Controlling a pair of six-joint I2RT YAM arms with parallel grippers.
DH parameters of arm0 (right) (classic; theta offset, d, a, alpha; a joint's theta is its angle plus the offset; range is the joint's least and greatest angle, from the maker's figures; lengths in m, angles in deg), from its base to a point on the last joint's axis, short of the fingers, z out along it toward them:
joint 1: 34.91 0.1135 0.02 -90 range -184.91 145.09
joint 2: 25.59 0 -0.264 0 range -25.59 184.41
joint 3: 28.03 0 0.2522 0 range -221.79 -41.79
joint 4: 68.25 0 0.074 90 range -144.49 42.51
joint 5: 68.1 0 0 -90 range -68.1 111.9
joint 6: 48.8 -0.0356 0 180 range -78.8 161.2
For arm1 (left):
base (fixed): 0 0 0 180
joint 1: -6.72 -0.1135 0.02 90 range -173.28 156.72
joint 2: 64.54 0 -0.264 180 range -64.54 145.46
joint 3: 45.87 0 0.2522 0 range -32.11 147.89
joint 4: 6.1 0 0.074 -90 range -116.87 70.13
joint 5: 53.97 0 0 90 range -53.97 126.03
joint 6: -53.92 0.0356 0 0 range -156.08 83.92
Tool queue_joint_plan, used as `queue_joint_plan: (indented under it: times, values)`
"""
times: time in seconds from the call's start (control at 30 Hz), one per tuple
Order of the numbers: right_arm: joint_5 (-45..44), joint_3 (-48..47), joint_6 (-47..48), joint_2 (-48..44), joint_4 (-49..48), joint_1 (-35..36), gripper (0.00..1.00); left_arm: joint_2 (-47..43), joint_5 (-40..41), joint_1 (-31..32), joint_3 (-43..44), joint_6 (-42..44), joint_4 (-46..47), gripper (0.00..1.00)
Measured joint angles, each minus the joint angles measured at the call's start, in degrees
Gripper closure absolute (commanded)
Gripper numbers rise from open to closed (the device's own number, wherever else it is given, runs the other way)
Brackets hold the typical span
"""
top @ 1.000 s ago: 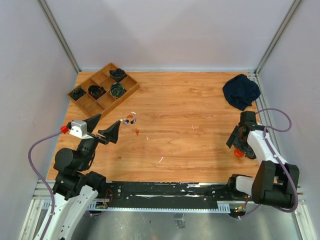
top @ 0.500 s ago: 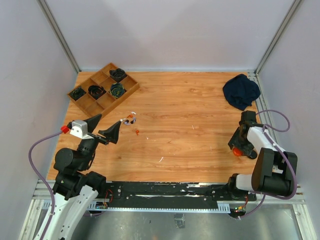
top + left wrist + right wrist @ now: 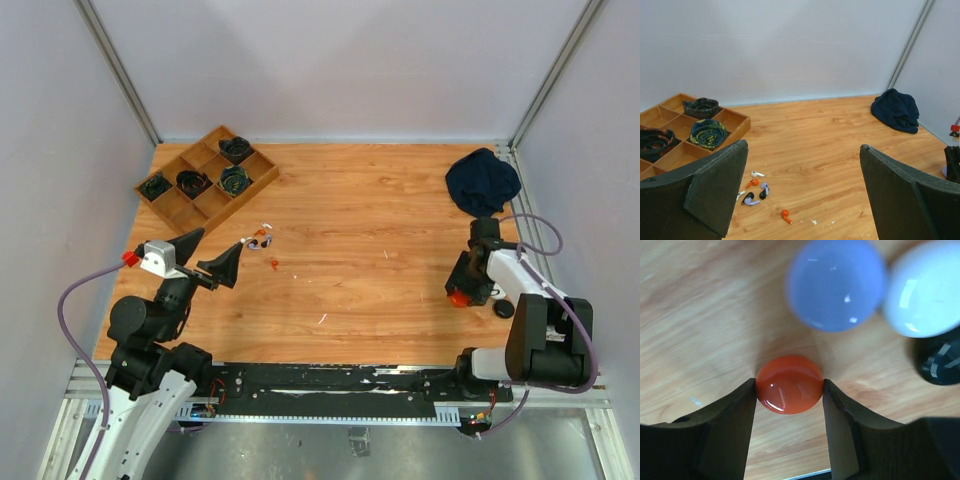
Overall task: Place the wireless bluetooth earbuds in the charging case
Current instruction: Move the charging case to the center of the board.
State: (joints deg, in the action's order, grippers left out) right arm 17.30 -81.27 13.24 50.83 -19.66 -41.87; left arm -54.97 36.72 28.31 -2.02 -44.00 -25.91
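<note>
The wooden tray sits at the far left of the table, coiled dark bands filling several compartments, seemingly stowed clear of the work; just in front of it the left gripper hovers above the wood with its jaws spread as wide as they go and nothing between them, which reads as a waiting pose over the pick-up spot; the wireless bluetooth earbuds lie loose on the table just below and ahead of those open fingers, a small cluster of white, orange, black and lavender pieces, with one stray orange earbud a little nearer the arm and apart from the rest; none of them is touched by either hand. Well apart, at the right edge, a dark blue cloth lies bunched in the far corner; nearer than it, the right gripper points down with its fingers pressed against both flanks of the orange case, so it has that case pinched, probably to carry it toward the earbuds; the lavender case, white case and black case rest just beyond, unheld.
</note>
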Motion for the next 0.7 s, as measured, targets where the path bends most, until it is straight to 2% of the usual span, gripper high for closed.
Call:
queue_joint_plan:
  times: [0.23,0.47,0.7]
  values:
    - [1.6,-6.9,-0.6,4.6,0.9,12.9,0.51,0.0,-0.6,0.0,0.0,0.0,0.0,0.01]
    - [1.1,-17.3,-0.2,14.3,1.0,26.5,0.51,0.2,-0.9,0.0,0.0,0.0,0.0,0.01]
    - [1.2,-21.9,1.5,21.4,0.9,32.8,0.45,1.2,-1.5,0.0,0.0,0.0,0.0,0.01]
